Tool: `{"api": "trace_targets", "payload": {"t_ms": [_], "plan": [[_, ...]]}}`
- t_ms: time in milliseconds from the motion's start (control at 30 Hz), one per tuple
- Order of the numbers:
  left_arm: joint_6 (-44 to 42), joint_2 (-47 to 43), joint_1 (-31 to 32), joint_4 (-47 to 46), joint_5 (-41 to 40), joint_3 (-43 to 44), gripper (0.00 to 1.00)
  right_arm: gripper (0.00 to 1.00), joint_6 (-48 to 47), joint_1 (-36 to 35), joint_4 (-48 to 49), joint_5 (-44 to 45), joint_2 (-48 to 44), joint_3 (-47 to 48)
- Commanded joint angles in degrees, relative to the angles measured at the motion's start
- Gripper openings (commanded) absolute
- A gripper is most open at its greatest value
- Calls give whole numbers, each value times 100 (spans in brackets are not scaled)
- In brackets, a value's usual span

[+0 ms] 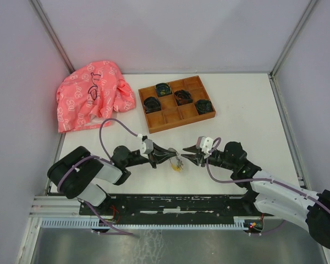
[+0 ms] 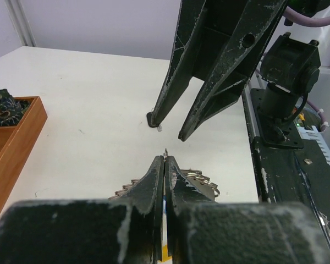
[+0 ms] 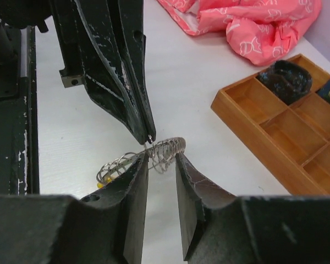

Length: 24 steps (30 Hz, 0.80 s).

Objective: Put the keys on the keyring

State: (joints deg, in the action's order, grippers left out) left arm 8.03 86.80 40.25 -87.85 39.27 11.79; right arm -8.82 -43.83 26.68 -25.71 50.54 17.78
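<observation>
The keyring [image 1: 179,164], a bunch of thin grey metal rings with a yellow tag [image 1: 178,169], hangs well above the table between my two grippers. My left gripper [image 1: 175,154] is shut on one thin ring at its tips [image 2: 165,156]; more rings [image 2: 202,179] hang behind its fingers. My right gripper [image 1: 186,153] is open, its fingers just short of the ring bunch [image 3: 170,148] without gripping it. It shows in the left wrist view [image 2: 168,127], facing the left tips. A blue sliver [image 2: 165,204] shows between the left fingers. The keys are not clearly visible.
A wooden tray [image 1: 154,124] with dark coiled bundles stands behind the grippers, and also shows in the right wrist view [image 3: 253,118]. A pink cloth [image 1: 91,93] lies at the back left. The black arm-base rail [image 1: 170,204] runs along the near edge.
</observation>
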Motion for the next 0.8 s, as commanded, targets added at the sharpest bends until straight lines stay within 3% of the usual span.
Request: {"api": "trace_targets", "payload": {"t_ms": [0, 767], "plan": [[-174, -183, -27, -1121, 271, 69, 3, 34, 5, 15, 769, -428, 99, 38], [141, -481, -26, -1125, 515, 116, 3, 28, 142, 15, 683, -895, 295, 181]]}}
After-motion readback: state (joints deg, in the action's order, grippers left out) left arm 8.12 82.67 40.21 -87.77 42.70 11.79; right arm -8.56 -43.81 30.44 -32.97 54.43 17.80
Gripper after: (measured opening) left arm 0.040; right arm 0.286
